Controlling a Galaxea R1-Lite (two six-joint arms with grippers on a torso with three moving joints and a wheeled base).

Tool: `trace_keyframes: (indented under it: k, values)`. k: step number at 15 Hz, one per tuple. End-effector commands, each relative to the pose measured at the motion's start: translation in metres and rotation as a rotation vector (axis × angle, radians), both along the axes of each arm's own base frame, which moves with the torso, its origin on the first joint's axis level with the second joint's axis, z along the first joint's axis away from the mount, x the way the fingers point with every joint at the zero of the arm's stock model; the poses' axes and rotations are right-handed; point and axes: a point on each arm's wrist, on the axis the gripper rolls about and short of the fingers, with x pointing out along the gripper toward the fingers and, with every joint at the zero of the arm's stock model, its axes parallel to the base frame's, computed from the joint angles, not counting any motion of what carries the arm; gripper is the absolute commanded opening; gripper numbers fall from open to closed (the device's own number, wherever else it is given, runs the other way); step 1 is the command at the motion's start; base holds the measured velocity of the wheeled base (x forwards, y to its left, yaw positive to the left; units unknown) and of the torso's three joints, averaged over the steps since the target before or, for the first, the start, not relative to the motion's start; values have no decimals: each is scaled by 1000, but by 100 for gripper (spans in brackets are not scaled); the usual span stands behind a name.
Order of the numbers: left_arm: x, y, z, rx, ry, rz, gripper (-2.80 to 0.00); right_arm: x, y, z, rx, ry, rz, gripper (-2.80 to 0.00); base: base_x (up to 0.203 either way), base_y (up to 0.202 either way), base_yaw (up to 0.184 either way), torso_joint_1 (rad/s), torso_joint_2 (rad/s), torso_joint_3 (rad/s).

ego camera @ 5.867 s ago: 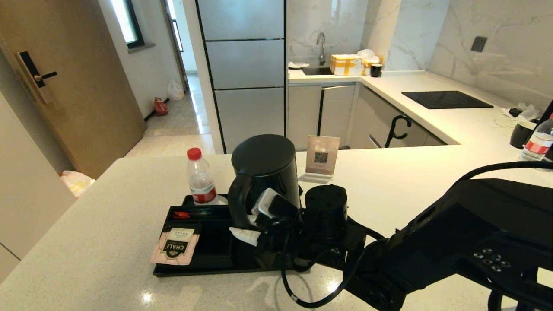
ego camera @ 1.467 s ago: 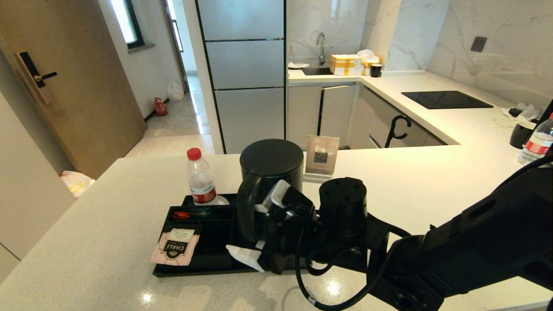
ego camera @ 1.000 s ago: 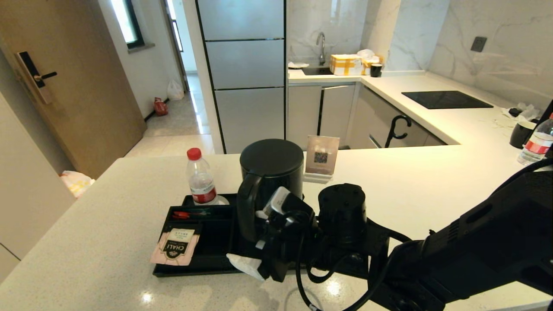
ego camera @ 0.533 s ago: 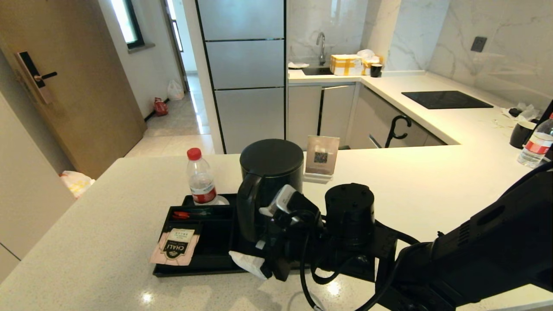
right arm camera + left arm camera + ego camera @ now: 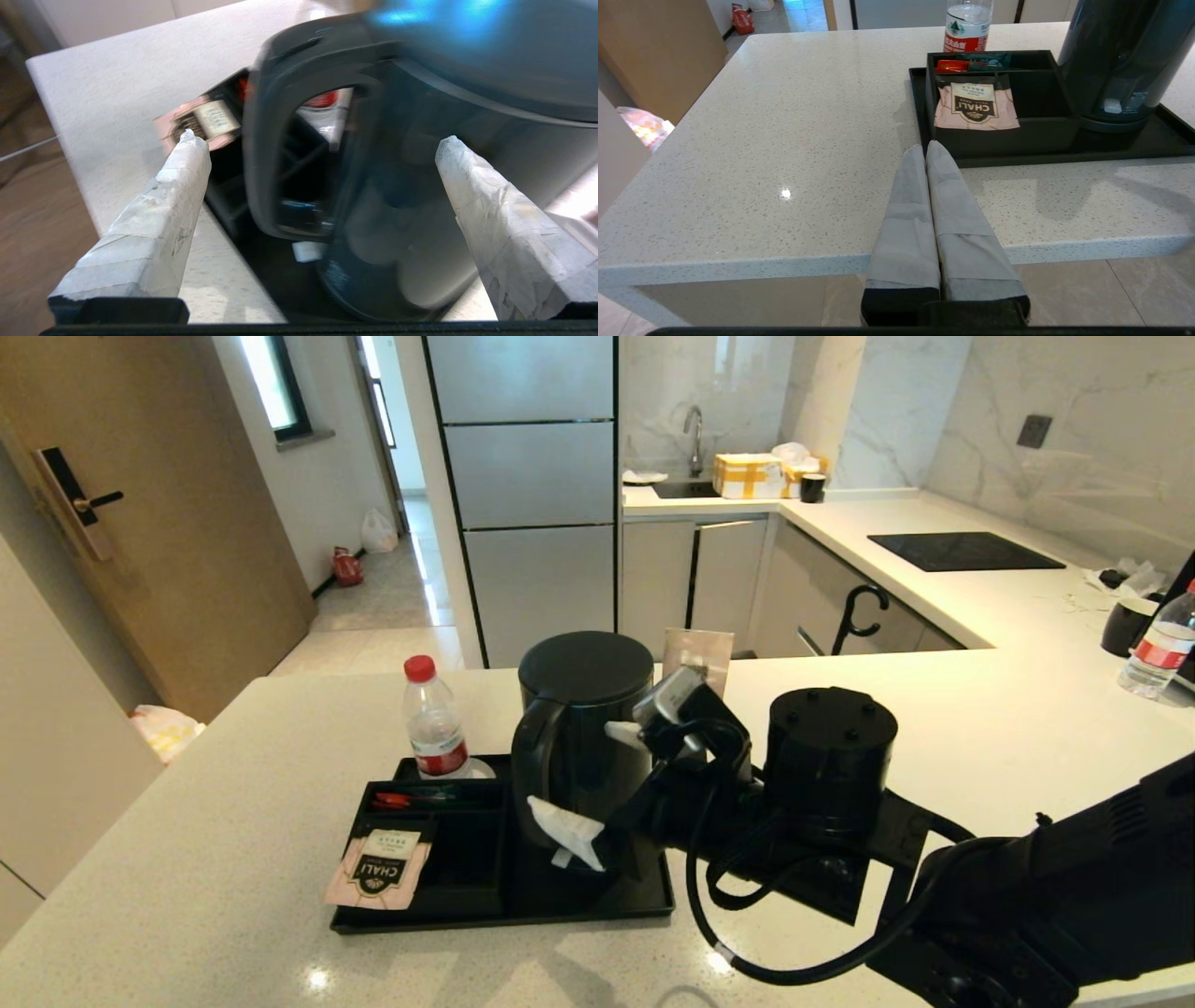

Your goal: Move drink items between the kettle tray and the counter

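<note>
The matte-black kettle (image 5: 581, 737) stands on the right part of the black kettle tray (image 5: 504, 920), its loop handle (image 5: 264, 140) to the front left. My right gripper (image 5: 595, 782) is open, close in front of the kettle at mid-height. In the right wrist view the right gripper (image 5: 318, 142) has the handle and kettle body (image 5: 420, 168) ahead of its gap, with nothing held. The pink tea sachet (image 5: 378, 868) lies over the tray's front-left compartment. My left gripper (image 5: 927, 148) is shut and empty at the counter's (image 5: 784, 140) near edge, short of the tray (image 5: 1064, 158) and sachet (image 5: 976, 105).
A red-capped water bottle (image 5: 434, 719) stands at the tray's back left. A small QR sign (image 5: 698, 651) stands behind the kettle. Red and green packets (image 5: 971, 63) lie in the tray's rear compartment. A bottle and mug (image 5: 1134, 625) stand far right.
My right gripper has lifted from the tray's front edge and swung right, up to the kettle's mid-height, staying open. Kettle, sachet and left gripper have not moved in the last second.
</note>
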Motion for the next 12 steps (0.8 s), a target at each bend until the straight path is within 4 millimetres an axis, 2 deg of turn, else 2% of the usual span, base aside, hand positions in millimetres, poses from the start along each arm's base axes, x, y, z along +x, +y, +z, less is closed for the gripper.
trace_keyframes:
  k: [1, 3, 4, 5, 7, 9, 11, 12]
  values:
    - [0, 0, 0, 0, 2, 0, -280, -2, -6, 11, 23, -20, -8, 0, 0, 0, 0, 0, 0, 0]
    - [0, 0, 0, 0, 2, 0, -280, -2, -9, 11, 14, -11, -22, 0, 0, 0, 0, 0, 0, 0]
    - [0, 0, 0, 0, 2, 0, -280, -3, -16, 18, 3, -1, -47, 0, 0, 0, 0, 0, 0, 0]
    - [0, 0, 0, 0, 2, 0, -280, -9, -29, 35, 10, -8, -82, 0, 0, 0, 0, 0, 0, 0]
    - [0, 0, 0, 0, 2, 0, -280, -27, -62, 78, 44, -40, -169, 0, 0, 0, 0, 0, 0, 0]
    - [0, 0, 0, 0, 2, 0, -280, -32, -96, 99, 23, 0, -314, 0, 0, 0, 0, 0, 0, 0]
    - [0, 0, 0, 0, 2, 0, -280, -38, -150, 128, 28, 63, -527, 0, 0, 0, 0, 0, 0, 0]
    - [0, 0, 0, 0, 2, 0, -280, -52, -171, 142, 39, 99, -586, 0, 0, 0, 0, 0, 0, 0]
